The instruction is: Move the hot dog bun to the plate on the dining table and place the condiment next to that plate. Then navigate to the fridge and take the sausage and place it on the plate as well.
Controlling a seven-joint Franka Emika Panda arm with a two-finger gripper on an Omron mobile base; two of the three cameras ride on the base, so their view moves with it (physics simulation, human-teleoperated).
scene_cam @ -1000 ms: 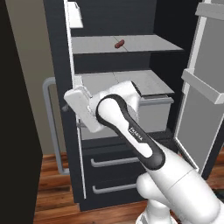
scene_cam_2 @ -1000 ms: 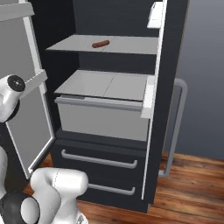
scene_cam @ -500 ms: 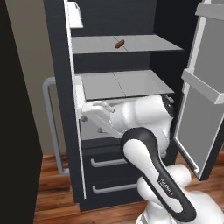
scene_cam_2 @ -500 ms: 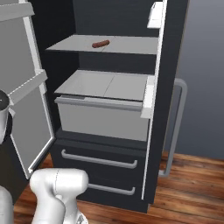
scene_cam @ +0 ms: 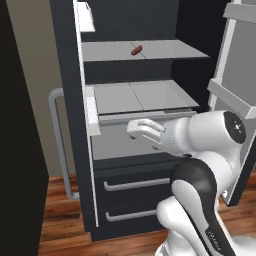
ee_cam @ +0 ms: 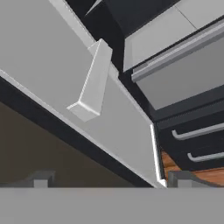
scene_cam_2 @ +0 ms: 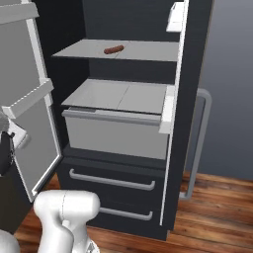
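The sausage [scene_cam: 136,50] is small and reddish-brown and lies on the upper shelf of the open fridge; from the other side the sausage [scene_cam_2: 113,49] sits toward the left of that shelf. My arm's white hand [scene_cam: 146,132] hangs in front of the grey crisper drawer, well below the sausage. In the hand view my gripper [ee_cam: 113,179] is open, its two dark fingertips [ee_cam: 41,178] far apart with nothing between them. It faces the fridge door and its door shelf [ee_cam: 92,83]. The hot dog bun, plate, condiment and dining table are out of view.
Both fridge doors stand open: one door [scene_cam_2: 29,113] near my arm, the other with a curved grey handle [scene_cam_2: 197,138]. A grey crisper drawer [scene_cam_2: 113,131] sits under the middle shelf. Two dark drawers with bar handles [scene_cam_2: 111,180] are below. The floor [scene_cam_2: 212,217] is wood.
My arm has swung round: the hand moved right from beside the left door edge to the front of the crisper drawer. The fridge and sausage stay where they were.
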